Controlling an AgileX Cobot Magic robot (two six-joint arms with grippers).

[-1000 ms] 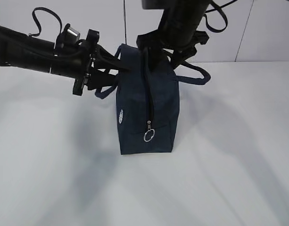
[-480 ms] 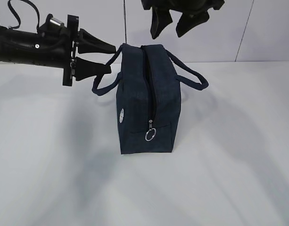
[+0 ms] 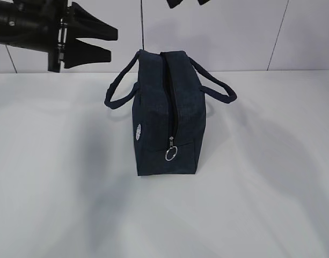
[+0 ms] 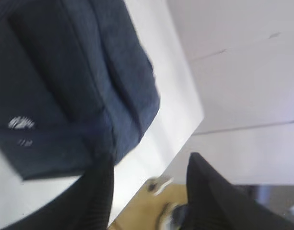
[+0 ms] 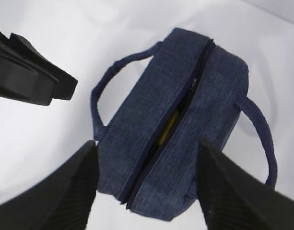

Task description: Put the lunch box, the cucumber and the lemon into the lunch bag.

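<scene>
Packing looks finished: the lunch bag [image 3: 169, 115] stands mid-tabletop [image 3: 261, 204], something yellow, likely the lemon [image 5: 170, 125], inside its gaping top. Left tool [image 3: 102, 44] at ten o'clock and right tool [image 5: 147, 187] overhead are both released, empty. Next, judge whether anything remains outside.

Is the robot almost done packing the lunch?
It looks nearly finished. The bag stands upright on the table, and nothing else lies on the table around it. From above, something yellow, likely the lemon, shows through the slit in the top. The box and cucumber cannot be seen. Nothing is in hand: the left pincer and right pincer are open and empty. The zipper is still partly open.
</scene>
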